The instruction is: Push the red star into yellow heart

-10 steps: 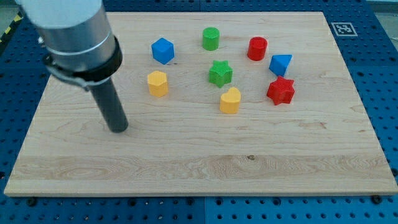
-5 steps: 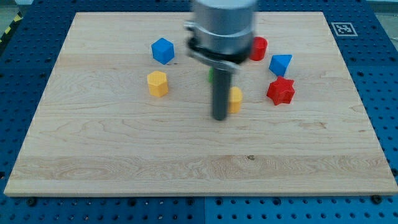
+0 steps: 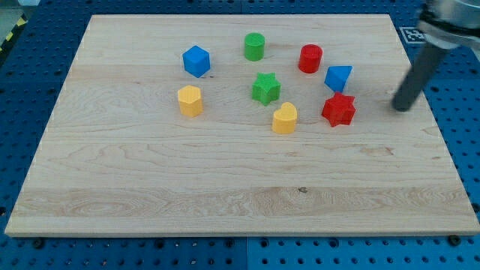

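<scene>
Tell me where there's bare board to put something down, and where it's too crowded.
Free: the whole strip along the view's bottom, below the yellow heart, and the left side beyond the yellow block. Crowded: the upper middle, where the red star, blue block, red cylinder and green star sit close. My tip stands right of the red star.

Pale wood-grain board (image 3: 150, 180) sitting on a blue pegboard table (image 3: 30, 90). Blocks: red star (image 3: 338, 109), yellow heart (image 3: 284, 118), green star (image 3: 265, 88), green cylinder (image 3: 255, 46), red cylinder (image 3: 310, 58), two blue ones (image 3: 196, 61) (image 3: 337, 77), yellow hexagon (image 3: 190, 100). Dark rod, my tip (image 3: 403, 109).
</scene>
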{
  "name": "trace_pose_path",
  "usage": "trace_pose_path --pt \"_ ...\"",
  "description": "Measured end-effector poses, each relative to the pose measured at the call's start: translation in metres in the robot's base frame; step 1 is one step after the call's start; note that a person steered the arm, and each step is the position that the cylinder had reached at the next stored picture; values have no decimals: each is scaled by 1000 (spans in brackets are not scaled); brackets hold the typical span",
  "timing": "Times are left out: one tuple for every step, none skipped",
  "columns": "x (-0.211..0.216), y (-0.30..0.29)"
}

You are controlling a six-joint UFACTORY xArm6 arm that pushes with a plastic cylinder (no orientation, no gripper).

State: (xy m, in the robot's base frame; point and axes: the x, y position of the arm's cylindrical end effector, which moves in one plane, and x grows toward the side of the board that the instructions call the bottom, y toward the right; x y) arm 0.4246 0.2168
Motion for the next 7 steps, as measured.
trace_pose_path --pt "0 -71" --pt "1 -106" --pt "2 -118" --pt "2 -143" --pt "7 -170" --pt "-10 -185" --pt "-24 -210"
